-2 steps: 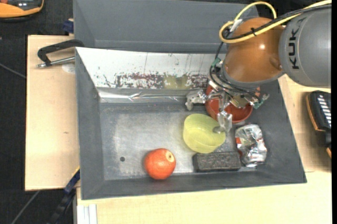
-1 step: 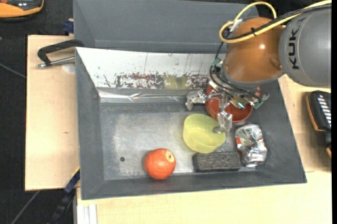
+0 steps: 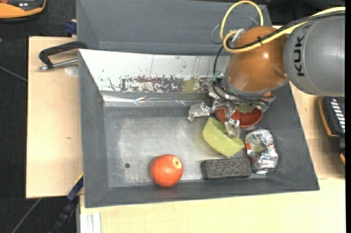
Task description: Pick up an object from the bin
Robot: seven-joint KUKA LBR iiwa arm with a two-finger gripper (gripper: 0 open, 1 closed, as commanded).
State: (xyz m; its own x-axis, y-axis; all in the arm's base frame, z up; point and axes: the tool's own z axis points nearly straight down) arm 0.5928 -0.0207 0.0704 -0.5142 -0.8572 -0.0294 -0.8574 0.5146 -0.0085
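The gripper [image 3: 215, 119] hangs with fingers apart over the yellow-green curved wedge [image 3: 222, 141], right of centre in the grey metal bin [image 3: 142, 138] — likely light, smooth plastic (perhaps slippery) — best pinched across its narrow middle.

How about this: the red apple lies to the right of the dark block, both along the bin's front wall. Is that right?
Not quite. The camera view shows the red apple to the left of the dark block, not the right. Both do lie along the bin's front wall.
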